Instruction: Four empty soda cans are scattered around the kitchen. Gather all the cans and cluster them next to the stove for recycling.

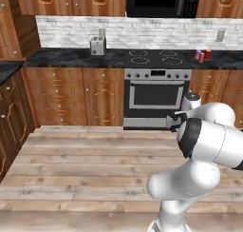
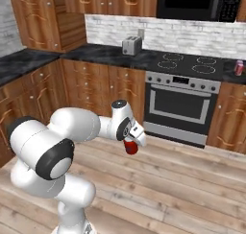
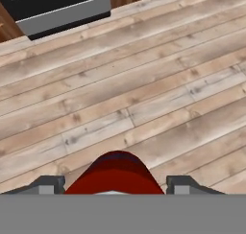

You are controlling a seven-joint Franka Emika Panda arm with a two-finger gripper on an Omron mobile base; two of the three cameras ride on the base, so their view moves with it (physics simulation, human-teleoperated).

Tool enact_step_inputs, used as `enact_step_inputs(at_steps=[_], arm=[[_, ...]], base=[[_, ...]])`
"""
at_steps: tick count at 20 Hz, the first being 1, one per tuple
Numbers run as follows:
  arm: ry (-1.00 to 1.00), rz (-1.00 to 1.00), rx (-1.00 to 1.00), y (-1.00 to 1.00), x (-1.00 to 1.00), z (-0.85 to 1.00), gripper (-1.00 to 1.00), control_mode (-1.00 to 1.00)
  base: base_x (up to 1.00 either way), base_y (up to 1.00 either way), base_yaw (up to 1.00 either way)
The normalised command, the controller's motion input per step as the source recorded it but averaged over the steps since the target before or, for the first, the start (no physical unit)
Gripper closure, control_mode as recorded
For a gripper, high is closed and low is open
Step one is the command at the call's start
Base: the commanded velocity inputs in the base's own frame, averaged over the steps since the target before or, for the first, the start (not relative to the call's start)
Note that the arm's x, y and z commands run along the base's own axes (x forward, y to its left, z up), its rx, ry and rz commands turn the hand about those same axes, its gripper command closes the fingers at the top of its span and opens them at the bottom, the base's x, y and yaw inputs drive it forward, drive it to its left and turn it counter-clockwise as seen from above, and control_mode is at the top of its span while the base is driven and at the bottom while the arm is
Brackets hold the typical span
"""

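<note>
While the arm reaches out above the wood plank floor (image 3: 144, 84) in front of the stove (image 1: 156, 79), the tool (image 3: 115, 185) is closed around a red soda can (image 2: 130, 147), its fingertips (image 3: 48, 185) on either side. Three more cans (image 1: 202, 55) stand together on the tabletop (image 1: 71, 59) just right of the cooktop.

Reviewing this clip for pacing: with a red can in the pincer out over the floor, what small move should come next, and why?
Probably carry it up and forward toward the counter right of the stove. The pincer is shut on a red soda can, low over the plank floor in front of the oven. Cans already stand on that counter, so this one likely joins them.
</note>
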Motion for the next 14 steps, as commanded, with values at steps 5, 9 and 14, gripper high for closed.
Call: enact_step_inputs(at_steps=[5,9,14], arm=[[0.00,0.00,0.00,0.00,0.00,0.00,1.00,1.00],[0.00,0.00,0.00,0.00,0.00,0.00,1.00,1.00],[0.00,0.00,0.00,0.00,0.00,0.00,1.00,1.00]], base=[[0.38,-0.54,0.03],[0.38,-0.53,0.04],[0.37,-0.53,0.04]])
